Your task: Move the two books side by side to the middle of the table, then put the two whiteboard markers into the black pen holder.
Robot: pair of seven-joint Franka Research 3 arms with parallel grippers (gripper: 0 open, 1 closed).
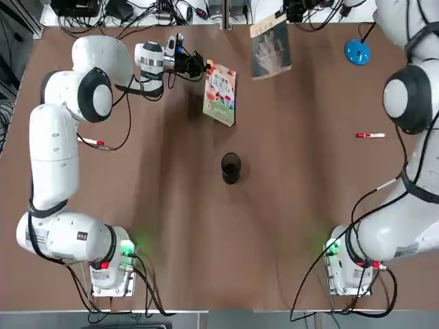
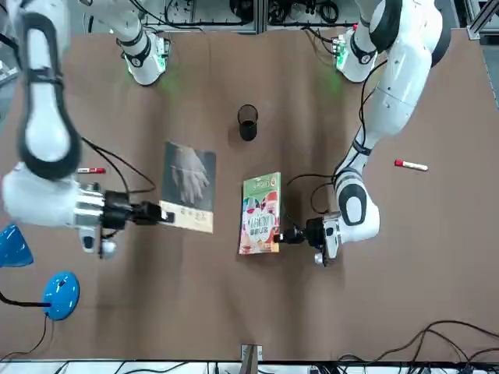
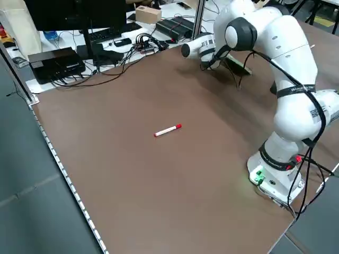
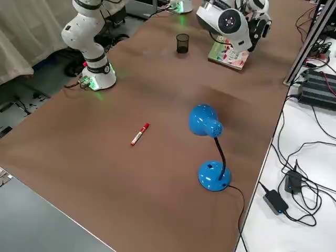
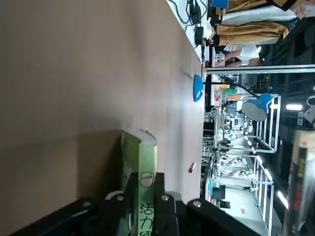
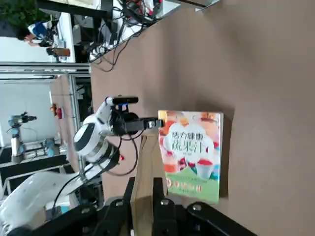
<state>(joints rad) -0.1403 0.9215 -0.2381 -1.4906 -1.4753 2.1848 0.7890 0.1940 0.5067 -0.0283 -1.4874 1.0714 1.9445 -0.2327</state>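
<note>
Both books pinched by an edge, markers and cup still waiting.

The left gripper (image 2: 290, 234) pinches the edge of the thin colourful white, red and green paperback (image 1: 220, 95) at the far middle of the plain brown tabletop (image 1: 288, 226). The right gripper (image 2: 160, 214) pinches the dark grey paperback showing a pale hand (image 2: 189, 187), seemingly lifted and tilted. Such thin edge grips risk a cover slipping, bending or swinging, and the arms could crowd each other or knock the small round black pen holder (image 1: 230, 168) nearby. I count two books, two slim white red-capped markers, one (image 1: 371, 135) on the right and one (image 3: 168, 130) on the left, one cup, and one blue desk lamp (image 4: 211, 152).
</note>
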